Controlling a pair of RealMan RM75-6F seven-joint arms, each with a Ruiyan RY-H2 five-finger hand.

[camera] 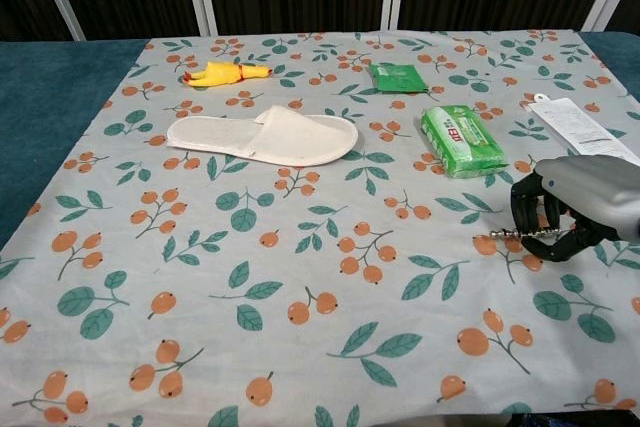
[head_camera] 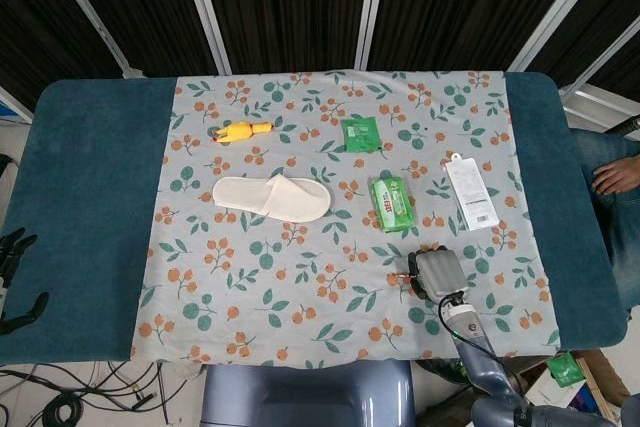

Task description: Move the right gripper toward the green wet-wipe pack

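The green wet-wipe pack (head_camera: 392,203) (camera: 461,140) lies flat on the floral cloth, right of centre. My right hand (head_camera: 438,273) (camera: 575,205) hovers just above the cloth nearer the front edge, a short way in front of and to the right of the pack, not touching it. Its dark fingers (camera: 530,212) curl down and in, with a thin silvery metal object between them. My left hand (head_camera: 12,252) shows only at the far left edge of the head view, off the table, fingers apart and holding nothing.
A white slipper (head_camera: 270,197) (camera: 262,135) lies left of the pack. A yellow rubber chicken (head_camera: 240,131) (camera: 225,72) and a small green sachet (head_camera: 360,133) (camera: 398,77) sit further back. A white hang-tag packet (head_camera: 470,193) (camera: 580,129) lies right of the pack. A person's hand (head_camera: 618,177) rests beyond the table's right edge.
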